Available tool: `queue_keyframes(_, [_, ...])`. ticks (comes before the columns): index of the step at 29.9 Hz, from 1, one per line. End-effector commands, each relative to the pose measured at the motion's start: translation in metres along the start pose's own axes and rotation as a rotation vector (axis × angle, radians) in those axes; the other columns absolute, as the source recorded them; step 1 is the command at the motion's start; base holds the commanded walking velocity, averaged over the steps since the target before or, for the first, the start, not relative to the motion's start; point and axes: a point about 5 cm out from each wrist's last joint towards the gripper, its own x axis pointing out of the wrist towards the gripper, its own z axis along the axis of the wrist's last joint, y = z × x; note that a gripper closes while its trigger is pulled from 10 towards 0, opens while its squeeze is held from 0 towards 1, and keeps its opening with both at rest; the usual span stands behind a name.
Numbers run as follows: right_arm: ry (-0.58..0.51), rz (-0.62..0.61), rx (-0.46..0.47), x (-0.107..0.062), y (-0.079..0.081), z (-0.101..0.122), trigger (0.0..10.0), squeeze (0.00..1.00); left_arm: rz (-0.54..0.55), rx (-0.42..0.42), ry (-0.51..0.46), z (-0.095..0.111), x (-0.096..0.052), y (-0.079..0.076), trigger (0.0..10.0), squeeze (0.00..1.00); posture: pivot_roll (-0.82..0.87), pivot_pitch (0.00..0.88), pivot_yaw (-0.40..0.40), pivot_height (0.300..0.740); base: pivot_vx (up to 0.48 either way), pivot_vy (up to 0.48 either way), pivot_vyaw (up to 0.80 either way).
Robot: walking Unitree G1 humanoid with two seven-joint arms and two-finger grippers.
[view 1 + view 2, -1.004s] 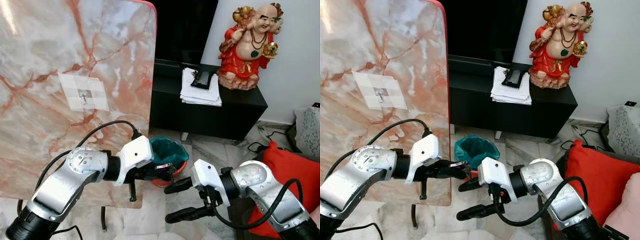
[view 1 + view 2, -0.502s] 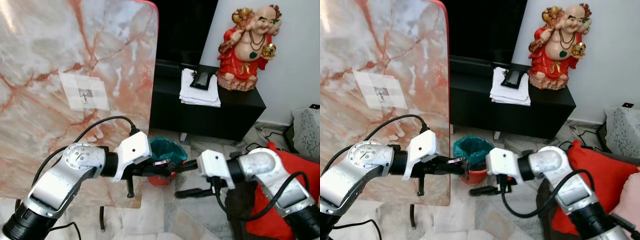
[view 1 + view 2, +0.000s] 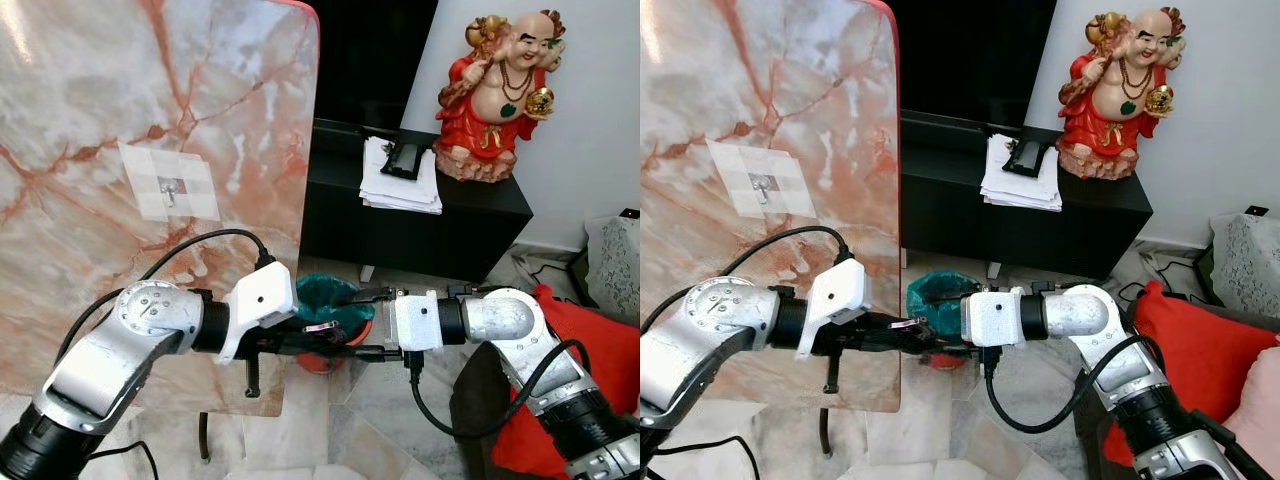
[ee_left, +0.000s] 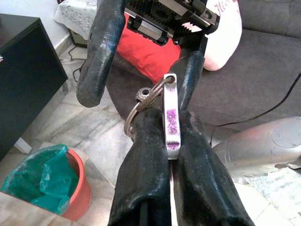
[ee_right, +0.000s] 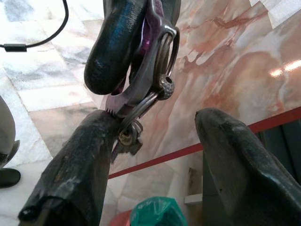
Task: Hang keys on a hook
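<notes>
The left gripper [image 4: 167, 125] pinched the keys [image 4: 165, 115]; the right gripper [image 5: 155, 141] was spread around them. The hook [image 3: 170, 187] held nothing yet.

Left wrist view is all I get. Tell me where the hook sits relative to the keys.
Observer: The hook sits on a white taped patch on the flat marble table top, lower than the keys and to the robot's left of them.
Operator: Describe the right gripper from its own camera.
Observer: The right gripper is open around the key ring. One finger appears to touch the bunch, and the other stands apart from it.
Operator: Confirm who holds the keys.
Observer: The left gripper is shut on them, just past the table's right edge.
</notes>
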Motion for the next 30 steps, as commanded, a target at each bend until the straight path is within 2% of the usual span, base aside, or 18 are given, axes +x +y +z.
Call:
queue_keyframes(1, [-0.022, -0.031, -0.028, -0.004, -0.008, 0.004, 10.0, 0.0, -0.055, 0.024, -0.024, 0.007, 0.007, -0.005, 10.0, 0.0, -0.03, 0.0, -0.128, 0.74, 0.0, 0.0, 0.0])
queue_keyframes(2, [0.048, 0.015, 0.068, -0.006, -0.003, -0.009, 10.0, 0.0, -0.055, 0.025, -0.024, 0.007, 0.007, -0.006, 10.0, 0.0, -0.03, 0.0, -0.129, 0.74, 0.0, 0.0, 0.0])
queue_keyframes(3, [0.096, 0.046, 0.125, -0.008, 0.002, -0.017, 10.0, 0.0, -0.054, 0.025, -0.024, 0.007, 0.007, -0.006, 10.0, 0.0, -0.03, 0.0, -0.129, 0.74, 0.0, 0.0, 0.0])
queue_keyframes(4, [0.096, 0.046, 0.125, -0.008, 0.002, -0.017, 10.0, 0.0, -0.054, 0.025, -0.024, 0.007, 0.007, -0.006, 10.0, 0.0, -0.03, 0.0, -0.129, 0.74, 0.0, 0.0, 0.0])
queue_keyframes(5, [0.147, 0.075, 0.223, -0.011, 0.007, -0.028, 10.0, 0.0, -0.051, 0.025, -0.023, 0.007, 0.006, -0.006, 10.0, 0.0, -0.03, 0.0, -0.129, 0.74, 0.0, 0.0, 0.0])
queue_keyframes(6, [0.161, 0.084, 0.264, -0.012, 0.01, -0.032, 10.0, 0.0, -0.05, 0.025, -0.022, 0.007, 0.006, -0.006, 10.0, 0.0, -0.03, 0.0, -0.129, 0.74, 0.0, 0.0, 0.0])
queue_keyframes(8, [0.155, 0.087, 0.298, -0.014, 0.011, -0.034, 10.0, 0.0, -0.05, 0.025, -0.021, 0.007, 0.006, -0.006, 10.0, 0.0, -0.02, 0.0, -0.13, 0.74, 0.0, 0.0, 0.0])
queue_keyframes(9, [0.153, 0.057, 0.353, -0.016, 0.01, -0.039, 10.0, 0.0, -0.049, 0.026, -0.021, 0.007, 0.005, -0.006, 10.0, 0.0, -0.02, 0.0, -0.13, 0.74, 0.0, 0.0, 0.0])
queue_keyframes(11, [0.142, 0.064, 0.406, -0.019, 0.012, -0.041, 10.0, 0.0, -0.048, 0.025, -0.02, 0.007, 0.004, -0.007, 10.0, 0.0, -0.02, 0.0, -0.13, 0.74, 0.0, 0.0, 0.0])
queue_keyframes(13, [0.121, 0.063, 0.424, -0.019, 0.012, -0.039, 10.0, 0.0, -0.049, 0.024, -0.019, 0.007, 0.005, -0.007, 10.0, 0.0, -0.02, 0.0, -0.13, 0.74, 0.0, 0.0, 0.0])
queue_keyframes(14, [0.075, 0.07, 0.472, -0.018, 0.011, -0.035, 10.0, 0.0, -0.051, 0.024, -0.018, 0.007, 0.005, -0.008, 10.0, 0.0, -0.03, 0.0, -0.129, 0.74, 0.0, 0.0, 0.0])
queue_keyframes(16, [0.043, 0.081, 0.504, -0.016, 0.011, -0.031, 10.0, 0.0, -0.046, 0.027, -0.022, 0.007, 0.005, -0.007, 10.0, 0.0, -0.03, 0.0, -0.13, 0.74, 0.0, 0.0, 0.0])
queue_keyframes(21, [0.04, 0.143, 0.542, -0.015, 0.018, -0.029, 10.0, 0.0, -0.049, 0.033, -0.025, 0.009, 0.006, -0.007, 10.0, 0.0, -0.02, 0.0, -0.132, 0.74, 0.0, 0.0, 0.0])
queue_keyframes(27, [0.039, 0.158, 0.566, -0.014, 0.02, -0.028, 10.0, 0.0, -0.036, 0.038, -0.028, 0.009, 0.007, -0.005, 10.0, 0.0, -0.02, 0.0, -0.136, 0.74, 0.0, 0.0, 0.0])
queue_keyframes(30, [0.052, 0.175, 0.609, -0.013, 0.023, -0.026, 10.0, 0.0, -0.026, 0.042, -0.041, 0.012, 0.01, -0.004, 10.0, 0.0, -0.02, 0.0, -0.14, 0.74, 0.0, 0.0, 0.0])
